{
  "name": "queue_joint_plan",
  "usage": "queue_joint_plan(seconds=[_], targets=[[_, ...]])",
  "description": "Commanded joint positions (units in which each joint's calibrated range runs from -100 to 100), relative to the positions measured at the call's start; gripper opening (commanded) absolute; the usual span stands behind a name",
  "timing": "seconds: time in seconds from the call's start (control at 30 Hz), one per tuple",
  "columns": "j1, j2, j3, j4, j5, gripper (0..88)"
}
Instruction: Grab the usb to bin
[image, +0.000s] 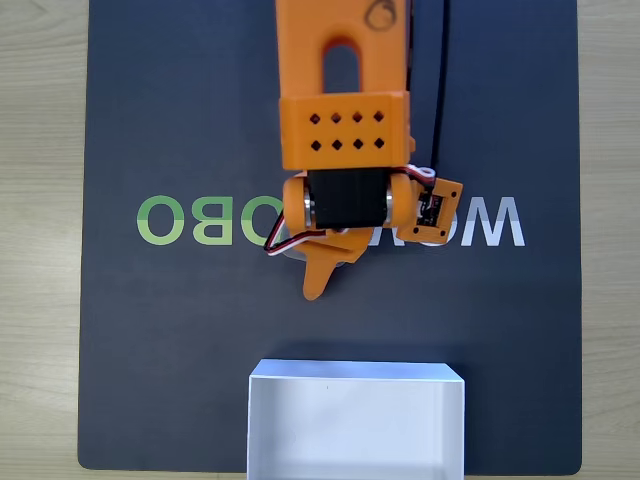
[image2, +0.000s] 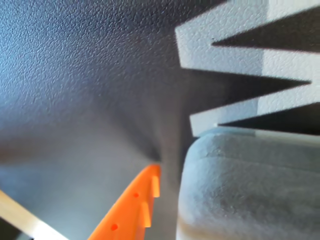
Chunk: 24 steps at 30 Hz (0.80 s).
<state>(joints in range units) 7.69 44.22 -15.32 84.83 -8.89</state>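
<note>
Here the arm (image: 345, 110) reaches down, its gripper (image: 318, 268) beside the usb (image2: 250, 190), grip unclear.

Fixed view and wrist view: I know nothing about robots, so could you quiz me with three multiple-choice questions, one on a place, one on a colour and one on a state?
1. In the fixed view, where is the white box?
A) at the top edge
B) at the bottom edge, on the dark mat
C) on the bare wood

2. What colour is the arm?
A) orange
B) blue
C) green

3. In the wrist view, the grey block is
A) inside the box
B) broken in two
C) outside the box, beside the gripper's finger

Answers:
1 B: the box meets the lower edge of the picture, below the arm.
2 A: all its plastic parts are orange.
3 C: the block lies on the mat next to the orange finger.
</note>
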Motion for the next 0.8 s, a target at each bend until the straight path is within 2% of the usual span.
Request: queue_joint_plan(seconds=[0.0,0.27,0.33,0.53,0.77], targets=[[0.73,-0.68,-2.57,-2.2,-0.21,45.4],[1.48,-0.94,-2.57,-3.6,-2.52,11.3],[1.48,-1.02,-2.57,-3.6,-2.52,5.5],[1.48,-5.77,-2.57,-3.51,-2.1,3.4],[-0.28,-26.46,-2.66,-5.69,-1.84,3.4]])
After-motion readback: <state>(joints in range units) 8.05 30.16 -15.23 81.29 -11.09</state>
